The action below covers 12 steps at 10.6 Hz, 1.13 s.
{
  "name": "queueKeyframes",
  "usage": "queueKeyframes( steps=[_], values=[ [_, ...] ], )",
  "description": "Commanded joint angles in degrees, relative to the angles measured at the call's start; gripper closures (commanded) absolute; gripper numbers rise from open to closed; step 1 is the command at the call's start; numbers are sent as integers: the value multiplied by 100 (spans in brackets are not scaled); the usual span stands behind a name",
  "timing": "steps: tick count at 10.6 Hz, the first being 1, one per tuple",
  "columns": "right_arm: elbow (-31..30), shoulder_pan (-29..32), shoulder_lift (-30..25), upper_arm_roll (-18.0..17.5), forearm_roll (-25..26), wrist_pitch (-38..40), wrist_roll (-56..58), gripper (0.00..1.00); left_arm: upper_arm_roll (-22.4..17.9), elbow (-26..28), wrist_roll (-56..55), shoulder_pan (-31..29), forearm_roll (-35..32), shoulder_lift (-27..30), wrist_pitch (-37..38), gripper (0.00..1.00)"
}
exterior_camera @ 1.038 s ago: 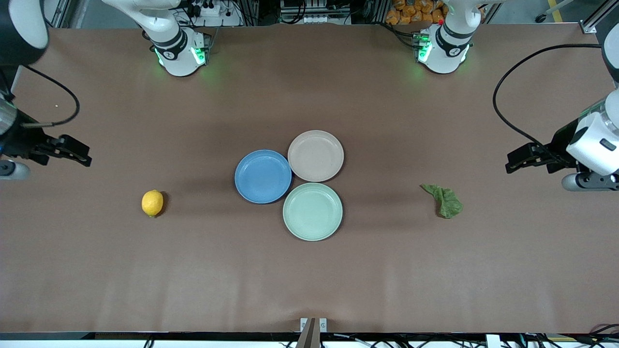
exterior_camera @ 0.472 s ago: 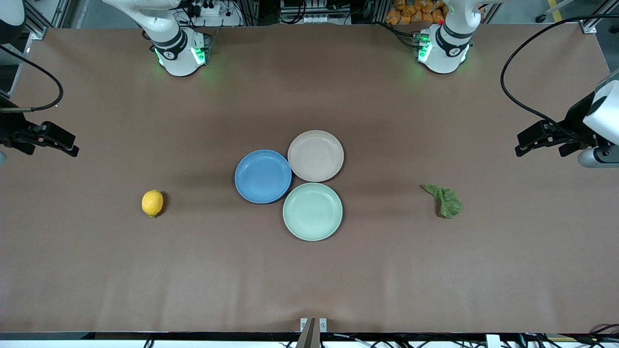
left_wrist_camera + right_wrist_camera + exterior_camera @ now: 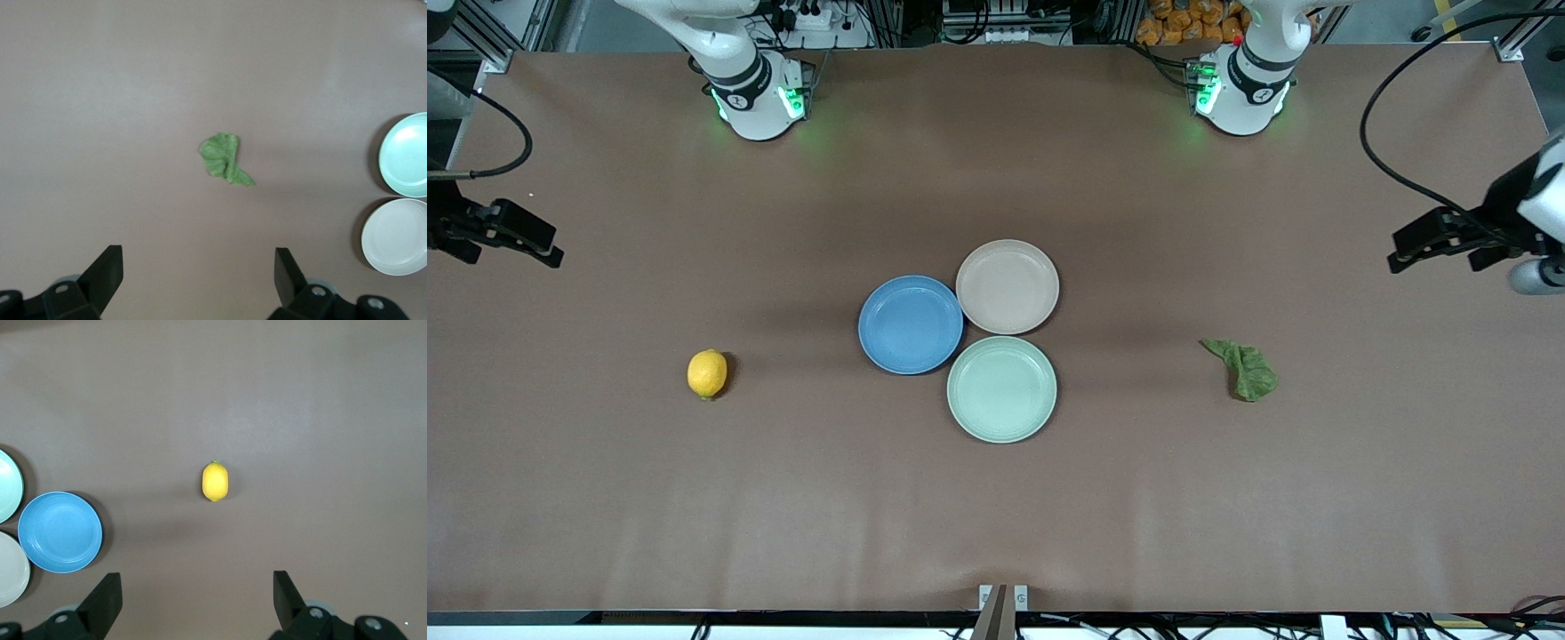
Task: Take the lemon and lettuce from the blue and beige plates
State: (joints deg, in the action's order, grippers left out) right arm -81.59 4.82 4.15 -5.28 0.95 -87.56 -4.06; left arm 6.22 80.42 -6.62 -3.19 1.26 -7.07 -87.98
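The blue plate (image 3: 911, 324) and the beige plate (image 3: 1008, 286) sit touching at the table's middle, both empty. The lemon (image 3: 707, 373) lies on the bare table toward the right arm's end and also shows in the right wrist view (image 3: 215, 481). The lettuce (image 3: 1245, 368) lies flat on the table toward the left arm's end and also shows in the left wrist view (image 3: 225, 159). My right gripper (image 3: 547, 249) is open and empty, up in the air at its end of the table. My left gripper (image 3: 1396, 252) is open and empty, up in the air at its end.
A mint-green plate (image 3: 1002, 388) sits empty against the other two, nearer to the front camera. Black cables hang from both wrists at the table's ends. The two arm bases stand along the edge farthest from the front camera.
Both grippers have drawn back from the table's middle toward their own ends, still open. The lemon, the lettuce and the plates have not moved.
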Motion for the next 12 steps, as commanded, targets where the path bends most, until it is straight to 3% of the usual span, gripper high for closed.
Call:
queueKeyframes(
  steps=[1,6,12],
  values=[
    [-146,45,-221,18,-138,72,37,0,-77,80,21,38,-65,118,114,0],
    [-532,45,-309,53,-130,-138,72,0,-51,80,21,12,-47,109,114,0],
    [-560,-51,-319,44,-138,-130,55,0,-51,80,12,-6,-82,100,114,0]
  ],
)
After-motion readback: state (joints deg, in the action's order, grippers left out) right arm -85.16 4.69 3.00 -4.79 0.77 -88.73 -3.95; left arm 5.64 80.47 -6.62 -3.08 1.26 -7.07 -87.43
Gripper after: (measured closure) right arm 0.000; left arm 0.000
